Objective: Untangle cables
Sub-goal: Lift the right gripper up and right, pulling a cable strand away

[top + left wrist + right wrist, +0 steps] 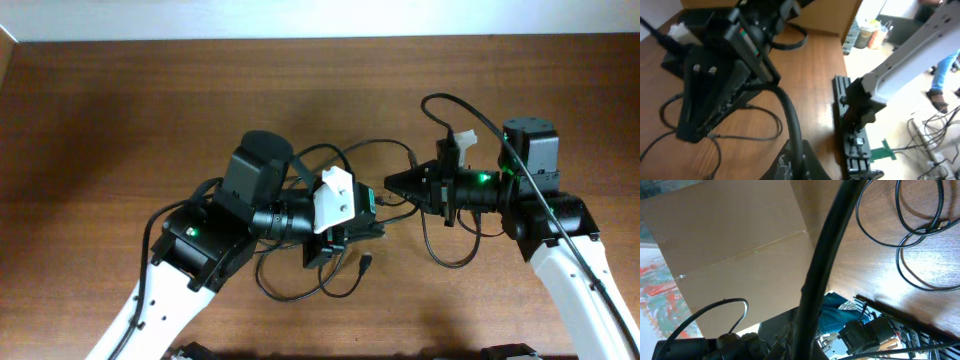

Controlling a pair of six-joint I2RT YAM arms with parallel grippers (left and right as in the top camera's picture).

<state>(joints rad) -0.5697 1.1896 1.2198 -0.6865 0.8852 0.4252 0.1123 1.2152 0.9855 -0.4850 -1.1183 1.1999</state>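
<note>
The cables (300, 290) are thin black cords lying in loose loops on the brown table (120, 120) under and around both wrists. One loop (445, 100) rises past the right wrist. My left gripper (372, 205) and right gripper (395, 183) are close together at the table's middle. In the left wrist view, my left gripper (800, 160) is shut, and a black cable (790, 115) runs up past its jaws toward the right gripper (705, 100). In the right wrist view, my right gripper (810, 340) is shut on a cable (825, 255), and more cable loops (920, 225) lie beyond on the wood.
Cardboard stands at the table's left and right ends and also fills much of the right wrist view. The right arm's white link (910, 55) and its black base clamp (852, 135) sit at the table edge.
</note>
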